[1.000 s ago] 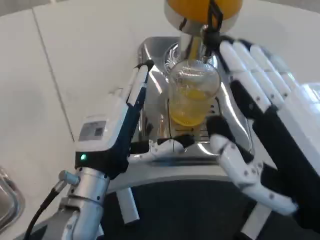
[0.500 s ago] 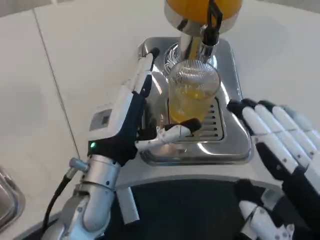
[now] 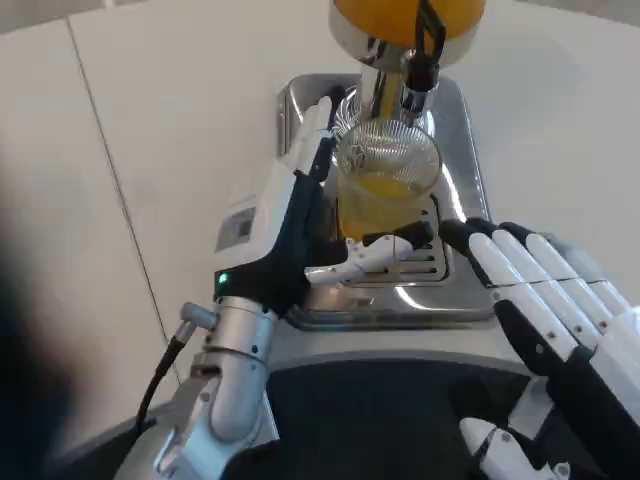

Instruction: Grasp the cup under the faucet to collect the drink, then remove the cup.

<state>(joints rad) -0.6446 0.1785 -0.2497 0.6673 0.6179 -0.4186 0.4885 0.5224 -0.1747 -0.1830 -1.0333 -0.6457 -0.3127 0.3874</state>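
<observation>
left hand (image 3: 300,225) is at the near-left side of the cup (image 3: 385,190), white back turned up and to the left, fingers (image 3: 318,125) running up along the cup's left wall, thumb (image 3: 372,256) reaching across in front of the cup's base. whether the fingers press on the glass cannot be told; the hand looks wrapped around the cup rather than clamped on it, so its grasp cannot be confirmed. green indicator light (image 3: 221,279) is lit at the wrist.

right hand (image 3: 545,300) is near the lower-right corner of the drip tray (image 3: 455,285), fingers straight and spread, holding nothing, fingertips just beside the tray's right part and apart from the cup.

cup is clear ribbed glass, upright on the tray grille (image 3: 428,255), part filled with orange drink. it stands directly below the faucet (image 3: 415,80), which has a black lever. behind and above is the dispenser's orange tank (image 3: 400,15) on a silver neck.

tray is polished metal and sits on the white table (image 3: 160,130). a dark seam runs across the table on the left.
</observation>
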